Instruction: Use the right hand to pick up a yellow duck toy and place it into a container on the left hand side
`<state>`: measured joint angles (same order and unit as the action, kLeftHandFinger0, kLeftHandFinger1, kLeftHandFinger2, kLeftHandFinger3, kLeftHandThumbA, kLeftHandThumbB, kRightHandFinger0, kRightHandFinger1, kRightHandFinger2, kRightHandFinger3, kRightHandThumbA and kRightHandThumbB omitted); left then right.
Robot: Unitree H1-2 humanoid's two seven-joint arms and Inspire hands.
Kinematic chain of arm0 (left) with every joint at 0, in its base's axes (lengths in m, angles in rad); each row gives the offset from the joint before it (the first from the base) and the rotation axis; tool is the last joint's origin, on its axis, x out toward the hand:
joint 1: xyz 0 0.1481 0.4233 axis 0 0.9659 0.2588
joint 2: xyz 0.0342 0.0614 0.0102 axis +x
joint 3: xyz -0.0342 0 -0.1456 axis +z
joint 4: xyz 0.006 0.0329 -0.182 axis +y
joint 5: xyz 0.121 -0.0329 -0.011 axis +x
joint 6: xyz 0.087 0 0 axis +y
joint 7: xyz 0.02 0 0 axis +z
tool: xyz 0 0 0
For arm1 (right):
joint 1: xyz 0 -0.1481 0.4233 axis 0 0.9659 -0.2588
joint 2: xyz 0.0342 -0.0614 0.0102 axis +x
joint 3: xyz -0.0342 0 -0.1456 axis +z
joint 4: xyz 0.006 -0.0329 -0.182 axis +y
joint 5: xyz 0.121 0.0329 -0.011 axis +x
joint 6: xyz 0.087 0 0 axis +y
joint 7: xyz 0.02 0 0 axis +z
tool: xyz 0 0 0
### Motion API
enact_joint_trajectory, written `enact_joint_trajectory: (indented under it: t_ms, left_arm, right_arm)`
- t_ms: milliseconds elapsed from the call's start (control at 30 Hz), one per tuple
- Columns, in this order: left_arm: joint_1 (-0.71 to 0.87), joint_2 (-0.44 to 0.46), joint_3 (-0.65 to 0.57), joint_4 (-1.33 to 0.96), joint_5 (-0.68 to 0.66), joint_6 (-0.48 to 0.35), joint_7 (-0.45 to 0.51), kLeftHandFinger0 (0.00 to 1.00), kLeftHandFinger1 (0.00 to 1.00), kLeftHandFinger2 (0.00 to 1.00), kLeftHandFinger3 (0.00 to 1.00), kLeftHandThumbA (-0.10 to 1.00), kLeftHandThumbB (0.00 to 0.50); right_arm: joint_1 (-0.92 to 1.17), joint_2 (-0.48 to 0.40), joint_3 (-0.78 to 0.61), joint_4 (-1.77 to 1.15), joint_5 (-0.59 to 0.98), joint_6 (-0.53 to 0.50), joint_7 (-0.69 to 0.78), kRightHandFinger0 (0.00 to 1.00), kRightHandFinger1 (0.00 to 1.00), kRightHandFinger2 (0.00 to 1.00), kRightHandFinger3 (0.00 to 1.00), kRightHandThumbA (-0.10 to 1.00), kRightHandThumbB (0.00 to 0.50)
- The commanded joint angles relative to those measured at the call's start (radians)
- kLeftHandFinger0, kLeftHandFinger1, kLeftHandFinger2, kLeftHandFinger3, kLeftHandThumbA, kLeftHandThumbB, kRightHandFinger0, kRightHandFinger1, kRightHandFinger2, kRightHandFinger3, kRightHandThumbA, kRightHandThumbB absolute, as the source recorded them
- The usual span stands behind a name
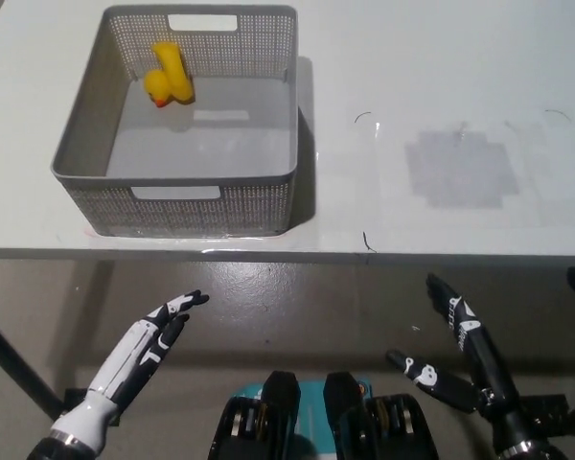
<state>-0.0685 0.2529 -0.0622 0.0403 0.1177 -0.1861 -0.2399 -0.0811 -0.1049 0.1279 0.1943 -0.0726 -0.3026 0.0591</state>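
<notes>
A yellow duck toy (pixel 169 75) lies inside the grey mesh basket (pixel 86 134), near its far left corner. The basket stands on the white table at the left. My black right hand (pixel 455 350) hangs below the table's front edge at the lower right, open, fingers spread, holding nothing. My white left hand (pixel 144 347) rests low at the lower left, open and empty, also below the table edge.
The white table (pixel 441 105) stretches to the right of the basket, with a faint grey square patch (pixel 458 169) on it. Below the front edge lies grey floor, with a dark table leg (pixel 14 369) at the lower left.
</notes>
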Motion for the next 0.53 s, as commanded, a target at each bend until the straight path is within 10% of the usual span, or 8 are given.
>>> enact_joint_trajectory:
  t_ms: [0,500]
  left_arm:
    - [-0.029,0.003,0.012,0.000,-0.024,-0.043,0.016,1.00,1.00,1.00,1.00,1.00,0.300]
    - [-0.051,0.006,0.013,-0.004,-0.018,-0.037,0.013,1.00,1.00,1.00,1.00,1.00,0.277]
  right_arm:
    - [-0.036,-0.005,-0.009,0.020,0.044,-0.048,0.036,1.00,1.00,1.00,1.00,0.95,0.369]
    - [-0.070,-0.014,-0.015,0.079,0.103,-0.007,0.103,1.00,1.00,1.00,1.00,0.96,0.368]
